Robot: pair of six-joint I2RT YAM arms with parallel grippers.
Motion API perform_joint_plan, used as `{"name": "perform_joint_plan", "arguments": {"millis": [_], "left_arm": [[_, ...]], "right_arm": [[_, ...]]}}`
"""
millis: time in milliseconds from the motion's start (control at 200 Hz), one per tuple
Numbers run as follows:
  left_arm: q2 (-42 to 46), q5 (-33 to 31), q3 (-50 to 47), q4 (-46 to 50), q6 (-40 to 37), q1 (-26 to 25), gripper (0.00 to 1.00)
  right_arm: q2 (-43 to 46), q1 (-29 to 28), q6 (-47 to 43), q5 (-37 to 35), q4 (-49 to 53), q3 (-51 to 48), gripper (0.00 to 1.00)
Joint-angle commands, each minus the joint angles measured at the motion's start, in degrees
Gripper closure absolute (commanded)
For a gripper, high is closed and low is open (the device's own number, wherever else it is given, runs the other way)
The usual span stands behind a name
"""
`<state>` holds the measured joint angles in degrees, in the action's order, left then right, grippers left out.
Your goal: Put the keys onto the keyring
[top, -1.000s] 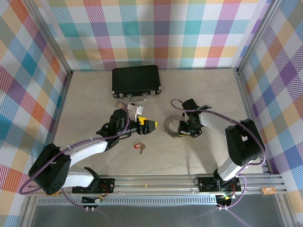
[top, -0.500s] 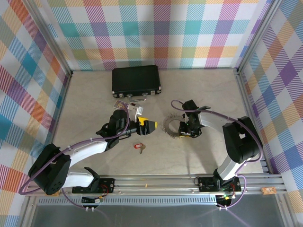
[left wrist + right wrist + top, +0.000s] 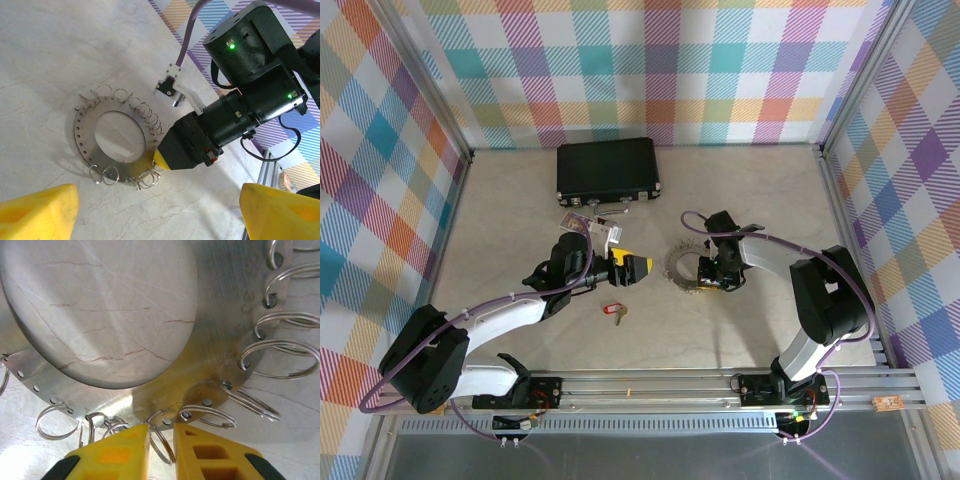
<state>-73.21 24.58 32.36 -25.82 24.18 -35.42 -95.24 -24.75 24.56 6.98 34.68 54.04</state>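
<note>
On the marbled tabletop (image 3: 510,210), the keys (image 3: 614,313) lie near centre, long axis diagonal, red tag left, silver key pointing to the front. The keyring (image 3: 682,268) lies flat, farther right, beside the wide-open left gripper (image 3: 632,268); the right gripper (image 3: 161,432) is closing around one loop.

**Top-down check-in**

We've got the right gripper (image 3: 701,274) at the right rim of the toothed grey metal keyring (image 3: 678,268), the left gripper (image 3: 638,268) just left of it, the small red-tagged silver key (image 3: 614,312) lying apart.
</note>
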Motion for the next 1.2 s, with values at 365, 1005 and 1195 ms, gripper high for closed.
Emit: {"name": "perform_joint_plan", "arguments": {"millis": [365, 1005, 1195], "left_arm": [[0.1, 0.2, -0.6, -2.1, -1.0, 0.7, 0.17], [0.6, -0.1, -0.7, -1.7, -1.2, 0.7, 0.17], [0.7, -0.1, -0.6, -2.0, -1.1, 0.7, 0.17]], "right_arm": [[-0.9, 0.2, -0.6, 0.2, 0.1, -0.5, 0.84], [-0.4, 0.2, -0.5, 0.8, 0.4, -0.6, 0.94], [1.8, 0.2, -1.1, -0.3, 1.8, -0.4, 0.98]]}}
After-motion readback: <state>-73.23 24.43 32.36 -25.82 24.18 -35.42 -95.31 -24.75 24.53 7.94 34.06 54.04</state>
